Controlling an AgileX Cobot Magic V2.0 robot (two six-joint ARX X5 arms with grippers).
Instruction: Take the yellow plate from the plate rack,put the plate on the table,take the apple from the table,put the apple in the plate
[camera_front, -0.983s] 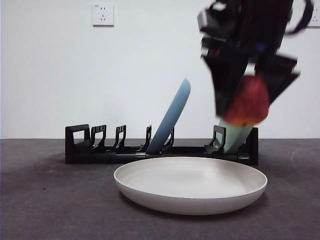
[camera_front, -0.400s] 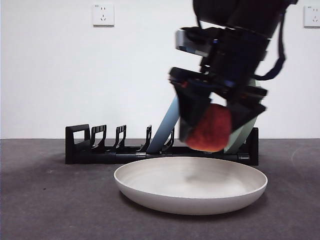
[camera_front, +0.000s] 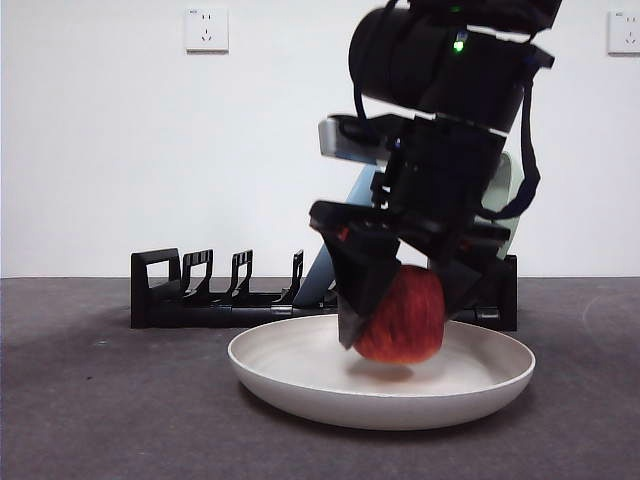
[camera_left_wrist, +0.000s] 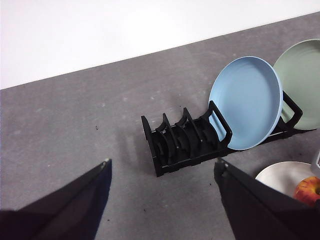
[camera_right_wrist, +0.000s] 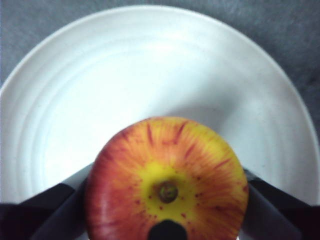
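The right gripper (camera_front: 400, 320) is clamped on the apple (camera_front: 402, 315) from both sides, stem end up, holding it just above the middle of the yellow plate (camera_front: 300, 385); a shadow shows beneath. Straight down is the way. The left gripper (camera_left_wrist: 162, 172) waits spread apart, on the near side of the plate rack (camera_front: 200, 295).

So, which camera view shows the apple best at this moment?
The right wrist view: the apple fills it, stem end up, between the right gripper's jaws over the yellow plate. The front view shows its red side, partly behind a jaw. The left wrist view catches only a small piece at the edge.
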